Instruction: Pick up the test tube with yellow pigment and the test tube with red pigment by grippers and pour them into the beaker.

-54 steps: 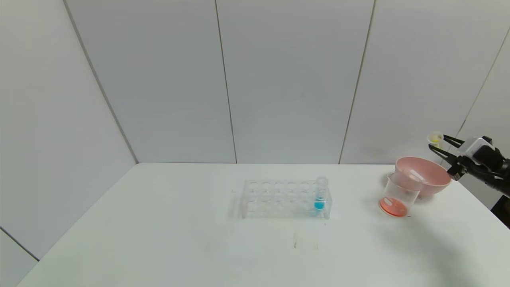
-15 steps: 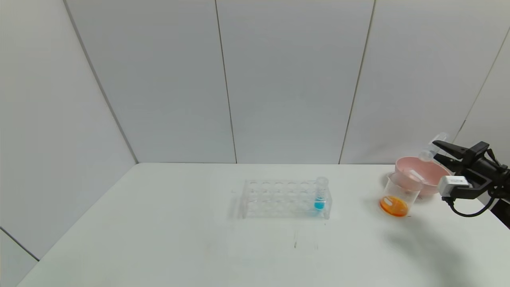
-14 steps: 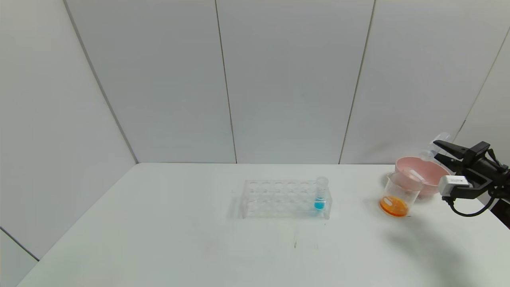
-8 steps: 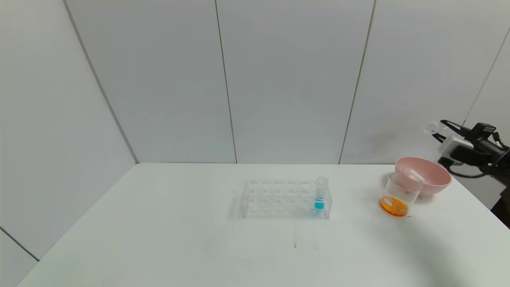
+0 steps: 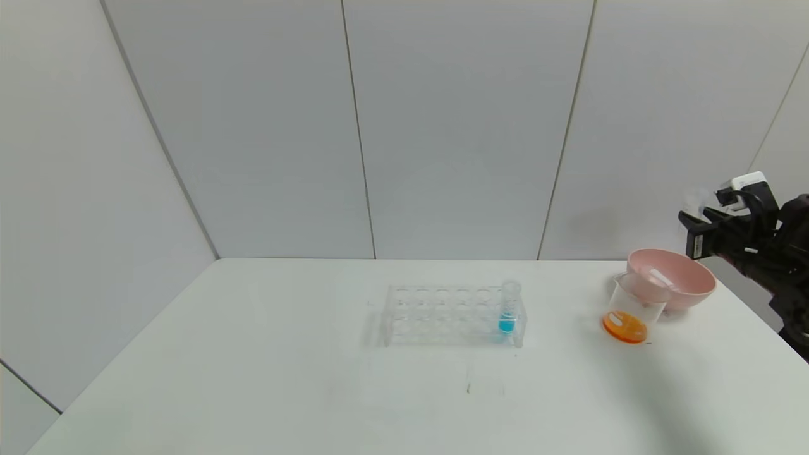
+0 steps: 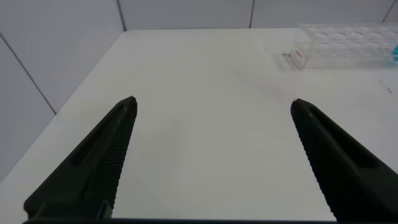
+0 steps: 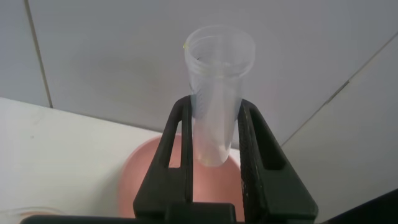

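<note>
right end effector (image 5: 698,218), clamped on the now-empty test tube (image 7: 217,93), has lifted away above the pink bowl (image 5: 671,277); beaker (image 5: 632,309) holds orange liquid, so pouring looks finished.

The right gripper (image 7: 214,134) is closed on a clear test tube (image 7: 216,93), its two black fingers (image 7: 179,143) pressing the tube's sides. The tube looks empty, open mouth uppermost. Below and beyond the gripper sits a pink bowl (image 7: 140,180) on the white surface (image 7: 56,149), before a grey panelled wall (image 7: 112,56).
</note>
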